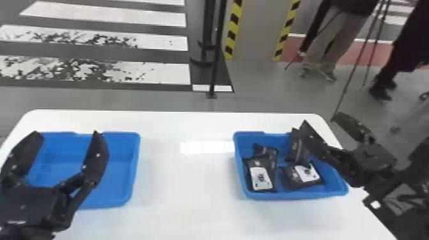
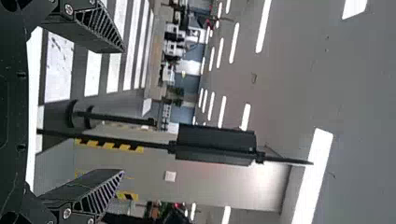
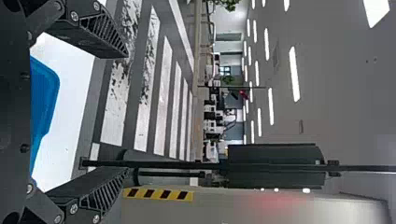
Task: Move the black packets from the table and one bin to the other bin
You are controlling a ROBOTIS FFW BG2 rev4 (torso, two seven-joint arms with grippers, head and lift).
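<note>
In the head view my left gripper (image 1: 67, 134) is spread open above the left blue bin (image 1: 135, 166), whose visible floor is bare. Several black packets lie in the right blue bin (image 1: 241, 166): a white-labelled packet (image 1: 261, 178) at its left, another labelled packet (image 1: 304, 175) nearer its right, and a packet (image 1: 297, 150) partly behind a finger. Over that bin's back right side my right gripper (image 1: 320, 118) stands open. Both the left gripper (image 2: 123, 111) in the left wrist view and the right gripper (image 3: 127, 113) in the right wrist view have nothing between their fingers.
The white table (image 1: 185, 191) carries both bins, with a wide stretch of tabletop between them. A thin black pole (image 1: 215, 63) stands on the floor beyond the table's back edge. In the right wrist view, part of a blue bin (image 3: 45, 95) shows beside the fingers.
</note>
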